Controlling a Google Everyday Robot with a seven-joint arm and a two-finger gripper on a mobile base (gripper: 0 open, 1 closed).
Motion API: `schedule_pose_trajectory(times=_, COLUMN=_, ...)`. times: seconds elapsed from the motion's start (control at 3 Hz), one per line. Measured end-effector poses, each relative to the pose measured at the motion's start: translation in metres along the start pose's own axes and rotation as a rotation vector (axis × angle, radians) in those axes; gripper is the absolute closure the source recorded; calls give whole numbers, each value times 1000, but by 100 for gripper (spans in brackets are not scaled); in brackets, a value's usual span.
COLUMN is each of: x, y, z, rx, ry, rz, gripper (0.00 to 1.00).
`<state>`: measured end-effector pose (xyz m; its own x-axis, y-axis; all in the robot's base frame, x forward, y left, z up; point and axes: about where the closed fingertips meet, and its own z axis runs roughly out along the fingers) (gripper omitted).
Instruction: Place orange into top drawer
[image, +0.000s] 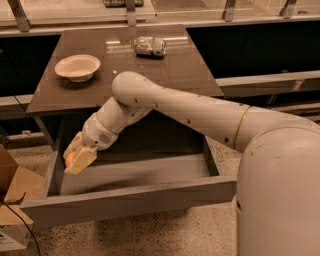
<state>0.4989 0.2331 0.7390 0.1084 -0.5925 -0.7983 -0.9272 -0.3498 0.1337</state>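
Observation:
My gripper (76, 159) hangs at the left end of the open top drawer (130, 200), just above its inner floor. Its pale fingers (82, 160) are shut on the orange (69, 158), of which only a small bright patch shows between them. The drawer is pulled out wide below the brown table (125, 65), with a flat grey front panel. My white arm reaches down from the right across the table's front edge.
A cream bowl (77, 66) stands at the table's left. A green-and-white can (149, 46) lies on its side at the back. A cardboard box (12, 205) sits on the floor left of the drawer. My large white base fills the right foreground.

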Motion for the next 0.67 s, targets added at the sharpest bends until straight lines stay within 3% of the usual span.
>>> schedule_pose_trajectory(times=0.33, x=40, y=13, z=31, rx=38, ry=12, rz=87, gripper=100)
schedule_pose_trajectory(times=0.67, x=72, y=4, z=38, rx=102, ry=36, rz=126, gripper=100)
